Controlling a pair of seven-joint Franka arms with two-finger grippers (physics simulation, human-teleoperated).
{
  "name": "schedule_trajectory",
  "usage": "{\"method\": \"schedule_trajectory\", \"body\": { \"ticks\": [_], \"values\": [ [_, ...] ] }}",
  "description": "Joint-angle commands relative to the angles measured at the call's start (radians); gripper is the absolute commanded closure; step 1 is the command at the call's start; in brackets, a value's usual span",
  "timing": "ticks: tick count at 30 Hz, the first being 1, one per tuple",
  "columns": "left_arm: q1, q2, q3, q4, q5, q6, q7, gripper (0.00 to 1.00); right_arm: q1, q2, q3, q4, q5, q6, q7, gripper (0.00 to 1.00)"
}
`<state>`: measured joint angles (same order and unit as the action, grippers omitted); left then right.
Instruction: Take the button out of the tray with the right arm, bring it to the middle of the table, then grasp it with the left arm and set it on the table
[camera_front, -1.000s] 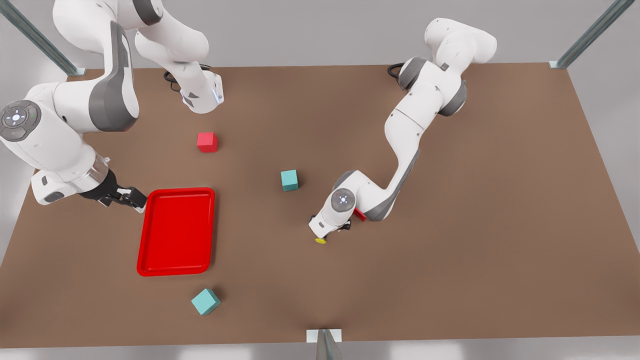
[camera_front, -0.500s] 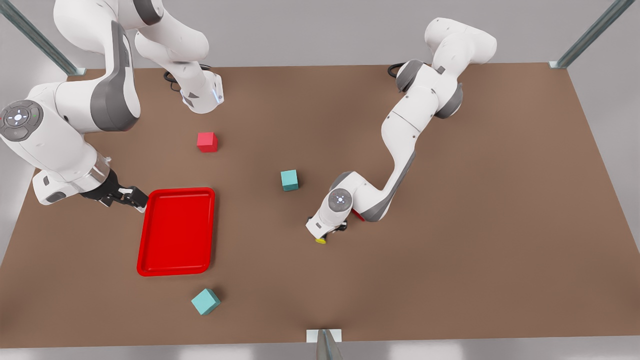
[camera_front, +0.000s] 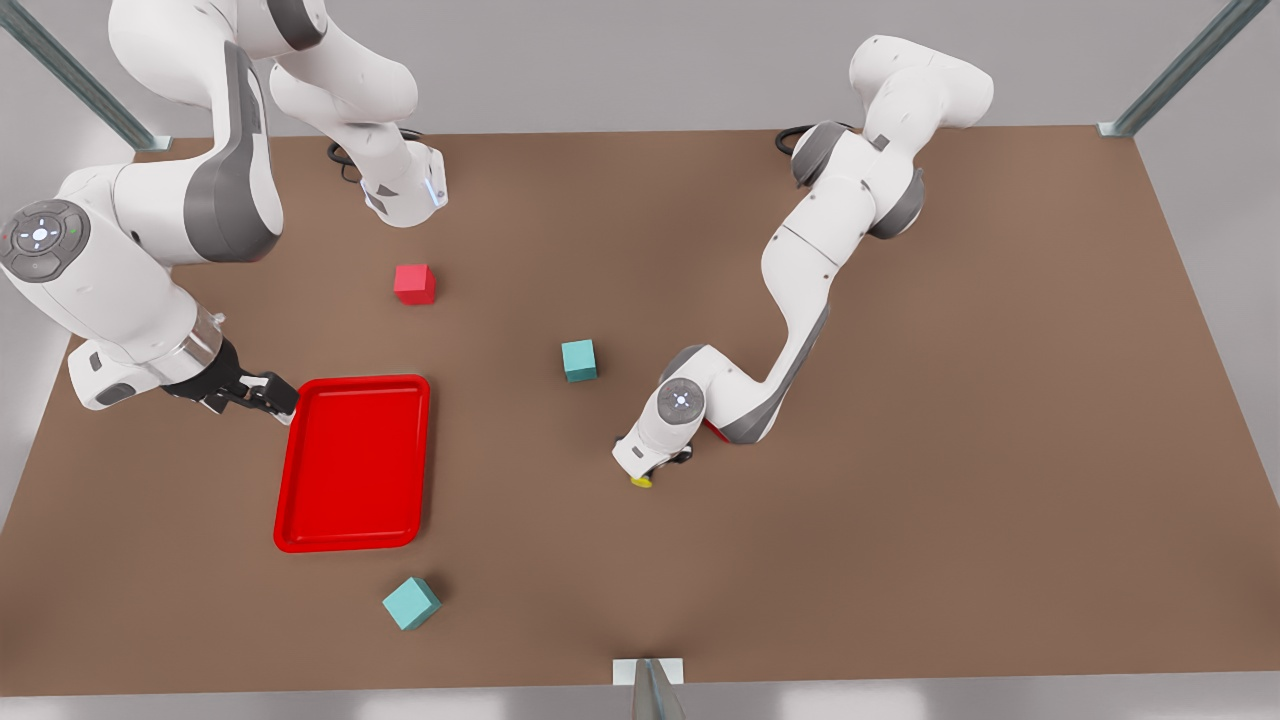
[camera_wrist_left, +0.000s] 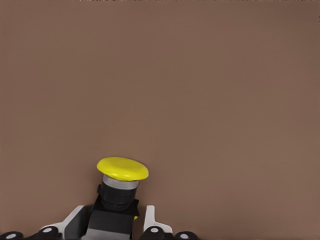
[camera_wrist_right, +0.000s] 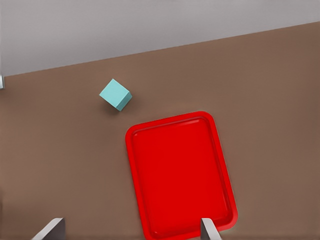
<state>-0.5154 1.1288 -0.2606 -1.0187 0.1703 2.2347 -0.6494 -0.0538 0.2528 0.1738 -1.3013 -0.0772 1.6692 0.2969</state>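
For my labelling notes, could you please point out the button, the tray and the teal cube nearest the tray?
button (camera_wrist_left: 123, 168): left wrist view, on its yellow cap.
tray (camera_front: 352, 468): front view, on its bare red floor.
teal cube (camera_front: 410, 602): front view, on its top face.

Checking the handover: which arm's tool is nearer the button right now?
Left. The left tool grips the button near the table's middle. The right tool, fingers open, waits far off, at the tray's far corner on the front view's left.
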Motion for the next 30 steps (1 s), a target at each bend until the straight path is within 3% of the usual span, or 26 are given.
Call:
{"method": "schedule_trajectory", "body": {
  "ticks": [1, 9, 27, 28, 30],
  "values": [
    [0.000, -0.001, 0.000, 0.000, 0.001, 0.006, -0.009, 0.36, 0.002, -0.001, 0.001, 0.001, 0.000, 0.000, -0.002, 0.00],
    [0.000, -0.001, 0.001, 0.002, 0.001, 0.006, -0.009, 0.49, -0.004, -0.001, 0.003, 0.001, -0.001, 0.000, -0.005, 0.00],
    [-0.025, -0.055, 0.084, 0.000, 0.009, -0.001, -0.022, 0.53, -0.004, -0.001, 0.003, 0.001, -0.001, 0.000, -0.004, 0.00],
    [-0.034, -0.058, 0.101, 0.000, 0.011, -0.001, -0.029, 0.54, -0.004, -0.001, 0.003, 0.001, -0.001, 0.000, -0.004, 0.00],
    [-0.133, -0.093, 0.280, 0.000, 0.012, -0.012, -0.110, 0.54, -0.003, -0.001, 0.003, 0.001, -0.001, 0.000, -0.004, 0.00]
  ]
}}
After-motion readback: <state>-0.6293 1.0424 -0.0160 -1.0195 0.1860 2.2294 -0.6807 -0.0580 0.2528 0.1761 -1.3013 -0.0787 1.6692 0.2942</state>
